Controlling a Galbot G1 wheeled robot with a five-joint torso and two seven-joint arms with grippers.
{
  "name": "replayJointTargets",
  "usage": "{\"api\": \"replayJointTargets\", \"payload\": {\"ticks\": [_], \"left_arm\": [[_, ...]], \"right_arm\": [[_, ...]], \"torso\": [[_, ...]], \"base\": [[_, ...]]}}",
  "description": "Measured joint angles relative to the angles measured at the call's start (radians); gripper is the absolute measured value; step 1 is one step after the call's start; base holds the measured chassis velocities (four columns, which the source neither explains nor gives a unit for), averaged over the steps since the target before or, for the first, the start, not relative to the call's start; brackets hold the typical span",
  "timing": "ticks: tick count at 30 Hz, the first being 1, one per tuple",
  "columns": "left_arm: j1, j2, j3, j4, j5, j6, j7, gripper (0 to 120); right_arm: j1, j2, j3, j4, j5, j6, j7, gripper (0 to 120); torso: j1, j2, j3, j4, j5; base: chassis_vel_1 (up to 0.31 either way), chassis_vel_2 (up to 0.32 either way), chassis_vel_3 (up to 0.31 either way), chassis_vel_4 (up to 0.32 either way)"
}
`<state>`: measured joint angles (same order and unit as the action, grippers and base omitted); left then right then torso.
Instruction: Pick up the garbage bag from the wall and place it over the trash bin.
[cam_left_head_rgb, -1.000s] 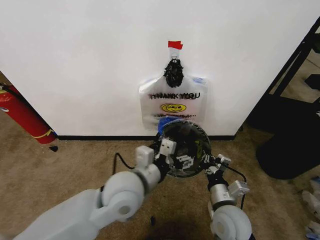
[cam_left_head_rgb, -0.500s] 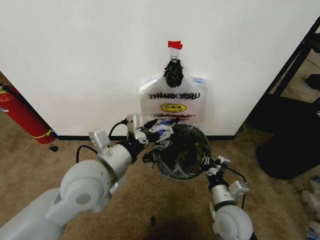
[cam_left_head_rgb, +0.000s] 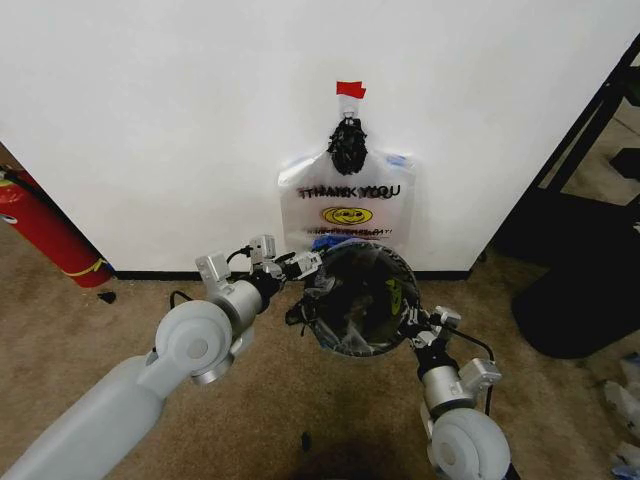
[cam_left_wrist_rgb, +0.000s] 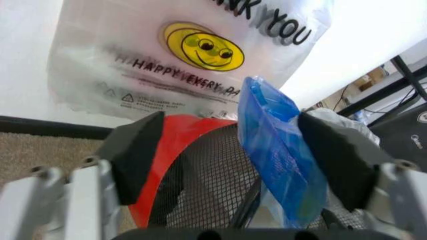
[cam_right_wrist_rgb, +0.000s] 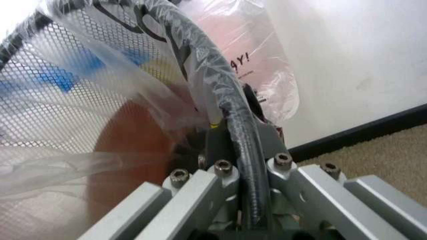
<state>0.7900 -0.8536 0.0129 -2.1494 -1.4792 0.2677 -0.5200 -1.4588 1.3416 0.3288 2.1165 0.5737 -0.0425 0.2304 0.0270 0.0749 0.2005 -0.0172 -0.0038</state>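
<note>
The trash bin (cam_left_head_rgb: 345, 320), black mesh with a red base (cam_left_wrist_rgb: 179, 150), stands on the carpet against the wall (cam_left_head_rgb: 150, 120). The garbage bag (cam_left_head_rgb: 392, 292) lies as thin film over and inside the bin; a blue patch of it (cam_left_wrist_rgb: 273, 150) hangs at the rim. My left gripper (cam_left_head_rgb: 305, 263) sits at the bin's left rim, open, and the blue patch is between its black pads (cam_left_wrist_rgb: 137, 155) without being pinched. On the bin's right side, my right gripper (cam_left_head_rgb: 418, 322) is shut on the film-wrapped rim (cam_right_wrist_rgb: 213, 90).
Same-printed bags (cam_left_head_rgb: 345, 205) hang from a black knot (cam_left_head_rgb: 347, 145) under a red tape strip (cam_left_head_rgb: 350, 90), right behind the bin. A red fire extinguisher (cam_left_head_rgb: 45, 235) leans at the left. Dark furniture (cam_left_head_rgb: 580, 280) stands at the right.
My left arm has pulled back from over the bin's mouth to its left rim. The right gripper and the bin have stayed put.
</note>
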Motion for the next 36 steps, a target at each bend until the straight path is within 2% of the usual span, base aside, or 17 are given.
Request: {"api": "replayJointTargets", "payload": {"ticks": [2,5,8,12,15,18,20,26,36], "left_arm": [[0.003,-0.001,0.004,-0.008,0.0,-0.007,0.003,65],[0.004,-0.001,0.006,-0.011,0.0,-0.009,0.006,58],[-0.001,-0.001,0.009,-0.012,0.0,-0.012,0.007,42],[-0.003,0.0,0.011,-0.012,0.001,-0.013,0.009,32],[-0.003,0.001,0.016,-0.012,0.003,-0.013,0.01,18],[-0.003,0.001,0.018,-0.012,0.005,-0.014,0.012,11],[-0.005,0.002,0.019,-0.012,0.007,-0.014,0.015,1],[-0.012,0.005,0.019,0.0,0.011,-0.016,0.023,0],[-0.03,0.028,0.018,0.106,0.043,-0.031,0.069,0]], "right_arm": [[0.002,-0.001,0.0,0.0,0.0,-0.002,0.003,0],[0.003,-0.002,0.0,0.0,0.0,-0.002,0.005,0],[0.005,-0.004,0.0,0.001,0.001,-0.005,0.01,0],[0.007,-0.006,0.0,0.001,0.001,-0.005,0.013,0],[0.009,-0.009,-0.001,0.002,0.005,-0.007,0.015,0],[0.01,-0.011,-0.001,0.004,0.007,-0.01,0.016,0],[0.011,-0.013,-0.003,0.006,0.01,-0.012,0.017,0],[0.01,-0.014,-0.002,0.009,0.024,-0.013,0.018,0],[0.0,-0.014,-0.002,0.037,0.088,-0.036,0.018,0]], "torso": [[0.0,0.0,0.0,0.0001,0.0],[0.0,0.0,0.0,0.0,0.0],[0.0,0.0,0.0,0.0,0.0],[0.0,0.0,0.0,0.0,0.0],[0.0,0.0,0.0,0.0,-0.0001],[0.0,0.0,0.0,0.0,-0.0001],[0.0,0.0,0.0,0.0,-0.0001],[0.0,0.0,0.0,0.0,-0.0001],[0.0,0.0,0.0,0.0,-0.0002]], "base": [[0.0,0.0,0.0,0.0],[0.0,0.0,0.0,0.0],[0.0,0.0,0.0,0.0],[0.0,0.0,0.0,0.0],[0.0,0.0,0.0,0.0],[0.0,0.0,0.0,0.0],[0.0,0.0,0.0,0.0],[0.0,0.0,0.0,0.0],[0.0,0.0,0.0,0.0]]}}
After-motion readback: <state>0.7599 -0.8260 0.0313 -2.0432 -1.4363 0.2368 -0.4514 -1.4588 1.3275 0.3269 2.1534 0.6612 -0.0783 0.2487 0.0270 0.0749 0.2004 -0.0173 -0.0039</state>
